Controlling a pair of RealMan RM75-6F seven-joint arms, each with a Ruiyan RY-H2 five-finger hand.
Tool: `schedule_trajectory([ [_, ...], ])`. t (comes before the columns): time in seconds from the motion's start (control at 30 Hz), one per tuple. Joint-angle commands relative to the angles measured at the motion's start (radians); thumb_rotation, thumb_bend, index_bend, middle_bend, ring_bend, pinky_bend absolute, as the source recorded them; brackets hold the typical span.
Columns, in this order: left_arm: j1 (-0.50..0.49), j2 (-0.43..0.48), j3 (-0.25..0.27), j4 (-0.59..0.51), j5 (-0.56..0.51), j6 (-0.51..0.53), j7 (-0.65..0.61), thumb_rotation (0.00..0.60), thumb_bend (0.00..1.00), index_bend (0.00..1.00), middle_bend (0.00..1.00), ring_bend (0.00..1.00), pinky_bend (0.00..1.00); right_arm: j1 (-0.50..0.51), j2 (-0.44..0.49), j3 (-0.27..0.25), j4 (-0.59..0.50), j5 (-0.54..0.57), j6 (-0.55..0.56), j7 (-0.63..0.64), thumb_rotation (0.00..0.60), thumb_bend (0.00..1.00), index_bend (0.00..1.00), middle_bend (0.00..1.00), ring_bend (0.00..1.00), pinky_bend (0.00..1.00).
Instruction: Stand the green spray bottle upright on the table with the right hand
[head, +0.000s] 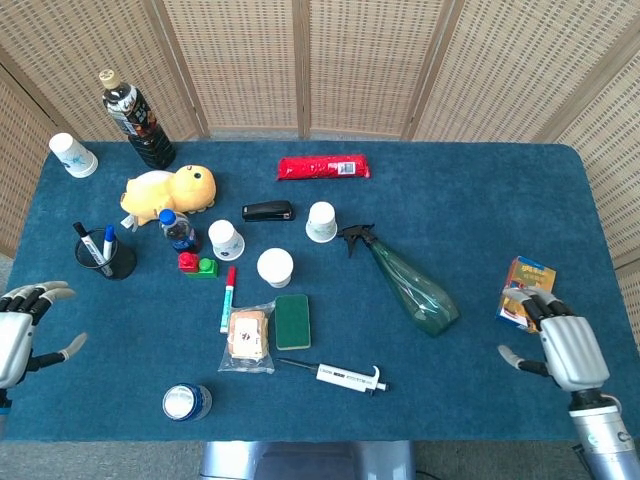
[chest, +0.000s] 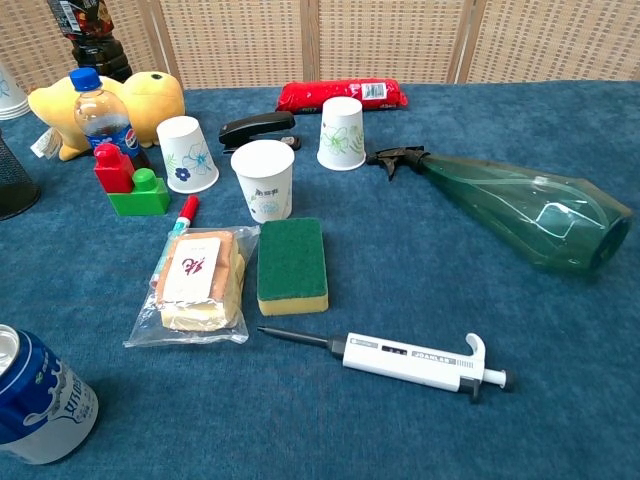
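Observation:
The green spray bottle (head: 410, 283) lies on its side on the blue table, its black nozzle pointing toward the back left; the chest view shows the same bottle (chest: 520, 208) at the right. My right hand (head: 562, 345) hovers open near the table's front right corner, well to the right of the bottle's base, fingers spread and holding nothing. My left hand (head: 22, 325) is open at the far left edge. Neither hand appears in the chest view.
An orange box (head: 526, 291) lies just beyond my right hand. A pipette (head: 340, 375), a green sponge (head: 292, 321) and a bagged snack (head: 247, 337) lie left of the bottle. Paper cups (head: 321, 221), a stapler (head: 267, 211) and a red packet (head: 322, 167) lie further back.

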Motion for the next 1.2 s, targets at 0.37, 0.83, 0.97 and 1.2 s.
schedule_trajectory([
  [0.37,-0.026,-0.008,-0.009,0.021,-0.02,-0.042,-0.019,0.482,0.28,0.29,0.27,0.25,0.22,0.111,-0.073,0.014,-0.096,-0.004,-0.143,-0.135,0.6,0.18,0.01,0.12,0.01,0.1],
  [0.83,-0.031,-0.003,-0.013,0.06,-0.037,-0.054,-0.075,0.481,0.28,0.28,0.27,0.25,0.22,0.257,-0.286,0.098,-0.018,0.205,-0.278,-0.48,0.6,0.16,0.0,0.01,0.0,0.02],
  [0.97,-0.027,-0.001,-0.01,0.064,-0.036,-0.051,-0.087,0.482,0.28,0.28,0.27,0.25,0.21,0.275,-0.321,0.107,0.022,0.249,-0.278,-0.525,0.6,0.16,0.0,0.0,0.0,0.02],
  [1.2,-0.025,0.001,-0.007,0.066,-0.032,-0.049,-0.098,0.481,0.28,0.28,0.27,0.25,0.21,0.298,-0.352,0.1,0.125,0.277,-0.274,-0.597,0.6,0.16,0.0,0.0,0.0,0.02],
])
